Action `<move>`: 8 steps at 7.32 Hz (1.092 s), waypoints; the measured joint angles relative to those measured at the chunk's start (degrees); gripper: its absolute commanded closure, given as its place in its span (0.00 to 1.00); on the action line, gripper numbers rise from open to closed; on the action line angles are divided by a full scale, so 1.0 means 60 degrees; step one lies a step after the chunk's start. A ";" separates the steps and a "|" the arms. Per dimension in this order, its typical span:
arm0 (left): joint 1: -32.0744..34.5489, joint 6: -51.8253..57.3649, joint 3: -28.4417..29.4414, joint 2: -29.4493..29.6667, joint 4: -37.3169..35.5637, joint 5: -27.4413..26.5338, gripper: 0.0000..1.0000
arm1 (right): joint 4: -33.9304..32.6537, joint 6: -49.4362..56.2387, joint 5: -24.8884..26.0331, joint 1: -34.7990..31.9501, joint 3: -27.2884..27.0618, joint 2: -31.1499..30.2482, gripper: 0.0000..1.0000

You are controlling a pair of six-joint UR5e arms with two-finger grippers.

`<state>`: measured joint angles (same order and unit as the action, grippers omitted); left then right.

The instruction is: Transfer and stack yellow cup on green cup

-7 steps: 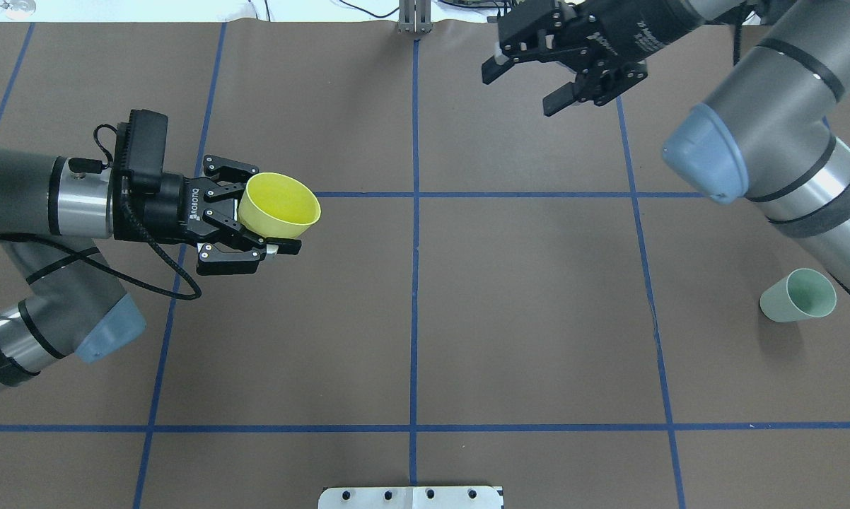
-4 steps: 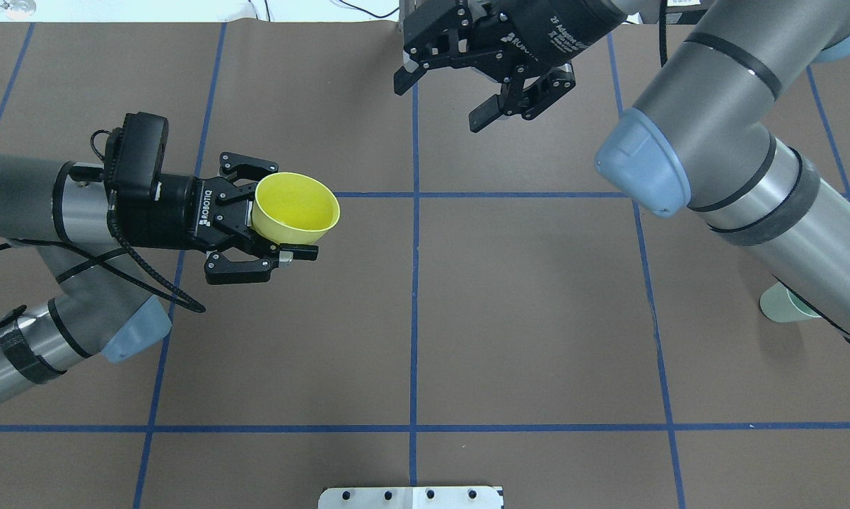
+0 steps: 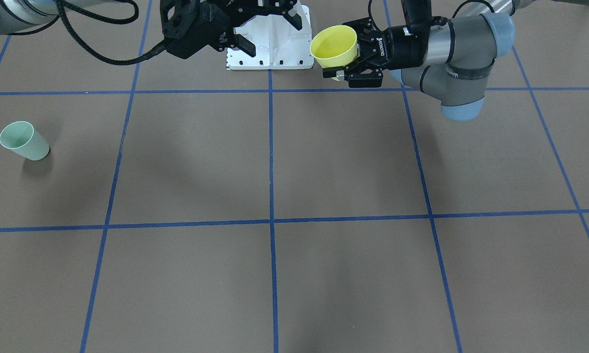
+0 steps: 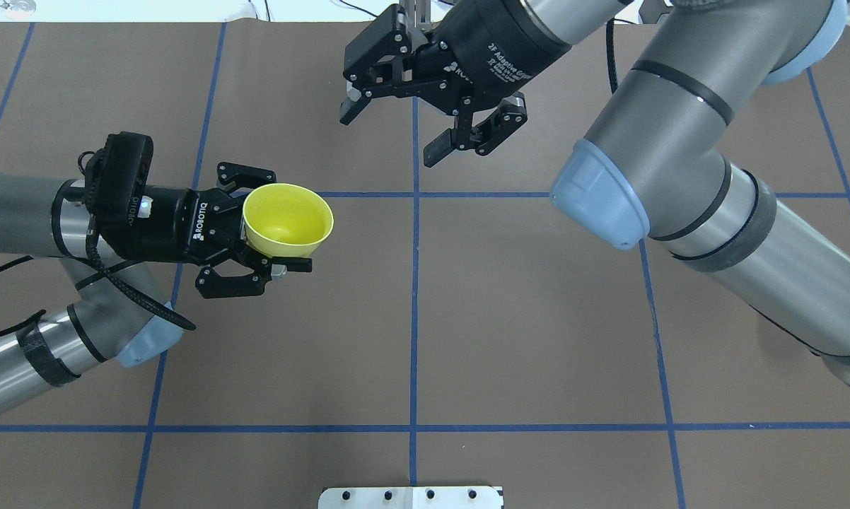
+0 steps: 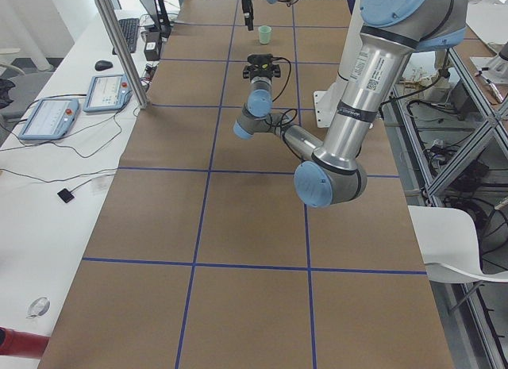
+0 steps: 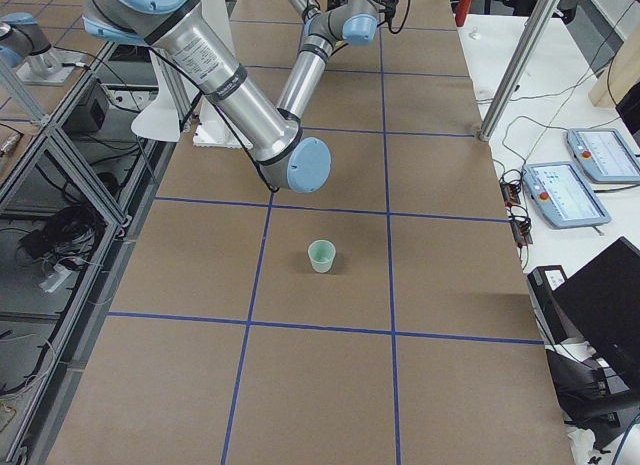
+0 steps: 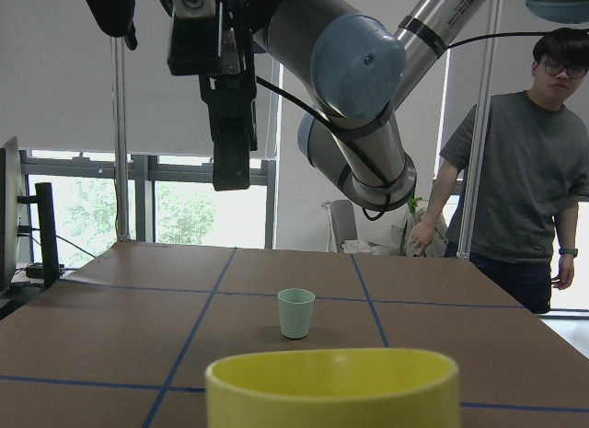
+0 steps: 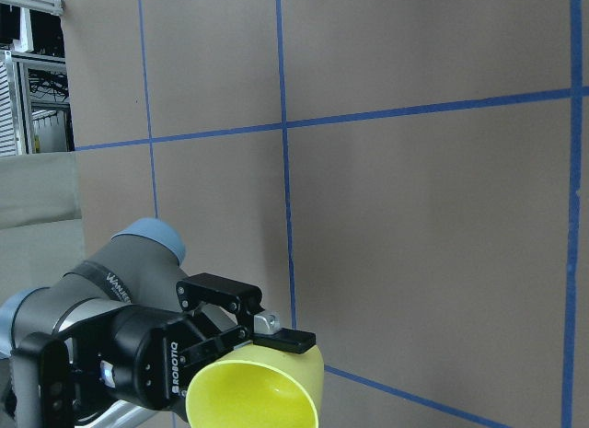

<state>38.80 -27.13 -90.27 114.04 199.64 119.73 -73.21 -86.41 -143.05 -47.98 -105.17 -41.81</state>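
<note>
The yellow cup [image 4: 287, 219] hangs above the table's left half, mouth tilted up, with my left gripper [image 4: 294, 225] shut on its wall. The right wrist view shows the same cup [image 8: 258, 396] and its fingers [image 8: 281, 336] from above. My right gripper [image 4: 389, 134] hovers open and empty over the far centre line, a short way from the cup. The green cup [image 3: 25, 141] stands upright far off on the robot's right side of the table; in the overhead view my right arm hides it. The left wrist view shows the green cup [image 7: 295, 313] beyond the yellow rim [image 7: 331, 387].
The brown mat carries a blue tape grid. A white mounting plate [image 4: 411, 497] sits at the robot's base edge. My right arm's elbow [image 4: 598, 198] spans the right half. A person [image 7: 515, 170] stands past the table's right end, on the side away from the tablets [image 6: 565, 195].
My right arm has swung left from the far right to the far centre, gripper still open, and now covers the green cup overhead. My left gripper shifted slightly right with the yellow cup.
</note>
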 measured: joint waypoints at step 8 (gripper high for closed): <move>-0.0490 -0.0018 0.0064 0.0022 0.0379 -0.0656 1.00 | -0.0935 0.0073 0.2029 0.1554 -0.0233 0.0214 0.03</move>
<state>35.86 -27.23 -89.89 114.17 201.92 115.79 -78.82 -85.97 -130.88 -38.66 -106.57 -40.53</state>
